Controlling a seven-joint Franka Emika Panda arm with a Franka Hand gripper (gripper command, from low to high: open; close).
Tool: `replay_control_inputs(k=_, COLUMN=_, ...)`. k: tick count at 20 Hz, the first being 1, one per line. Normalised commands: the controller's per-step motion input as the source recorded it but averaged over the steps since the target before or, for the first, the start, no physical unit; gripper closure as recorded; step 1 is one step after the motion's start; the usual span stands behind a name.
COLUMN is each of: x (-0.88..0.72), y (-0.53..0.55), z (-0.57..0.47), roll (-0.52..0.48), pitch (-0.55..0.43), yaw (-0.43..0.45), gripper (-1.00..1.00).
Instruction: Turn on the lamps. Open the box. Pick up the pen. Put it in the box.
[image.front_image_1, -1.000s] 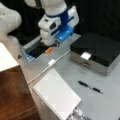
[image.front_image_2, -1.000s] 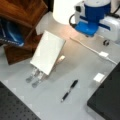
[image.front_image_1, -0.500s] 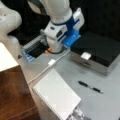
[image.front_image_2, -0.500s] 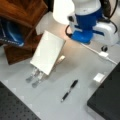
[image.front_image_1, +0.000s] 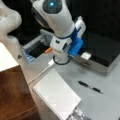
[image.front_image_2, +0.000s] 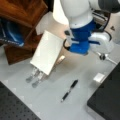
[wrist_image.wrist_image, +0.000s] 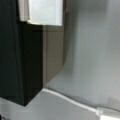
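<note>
Three views: I read them left to right.
Wooden shelf (image.front_image_1: 15, 100): at a front view's left, beside the white spiral notebook (image.front_image_1: 56, 96).
Cable (image.front_image_1: 40, 73): white, runs from the notebook's edge to a square plug (image.front_image_1: 51, 62) under the arm; the wrist view shows it crossing the grey table (wrist_image.wrist_image: 95, 55).
Gripper (image.front_image_1: 61, 58): hangs above the plug, between notebook and box; I cannot tell whether its fingers are apart or together, the arm's body covers them in both front views.
Lamps: one pale shade (image.front_image_2: 60, 12) shows behind the arm, mostly hidden by it.
Pen (image.front_image_1: 90, 87): lies flat on bare table, well apart from the gripper, untouched.
Box (image.front_image_1: 105, 50): at a front view's right, black lid down, white tab (image.front_image_1: 85, 55) on its front.
Open room: I see clear table around the pen (image.front_image_2: 69, 90).
Cut off: the box's far end runs out of the view.
</note>
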Motion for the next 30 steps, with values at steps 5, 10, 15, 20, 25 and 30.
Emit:
replay_control_inputs(k=5, x=0.23, y=-0.04, z=-0.24, roll=0.247, pitch=-0.047, yaw=0.011, gripper=-1.00)
replay_control_inputs(k=10, x=0.24, y=-0.03, z=-0.30, roll=0.286, pitch=-0.068, yaw=-0.004, gripper=-1.00)
replay_control_inputs(k=15, x=0.19, y=0.00, z=-0.18, roll=0.290, pitch=-0.088, yaw=-0.003, gripper=-1.00)
replay_control_inputs(k=20, x=0.18, y=0.04, z=-0.13, roll=0.283, pitch=-0.074, yaw=-0.026, gripper=-1.00)
replay_control_inputs(k=25, x=0.16, y=0.06, z=-0.07, roll=0.236, pitch=-0.048, yaw=-0.034, gripper=-1.00)
replay_control_inputs(k=30, x=0.15, y=0.11, z=-0.06, roll=0.206, pitch=-0.048, yaw=-0.027, gripper=-1.00)
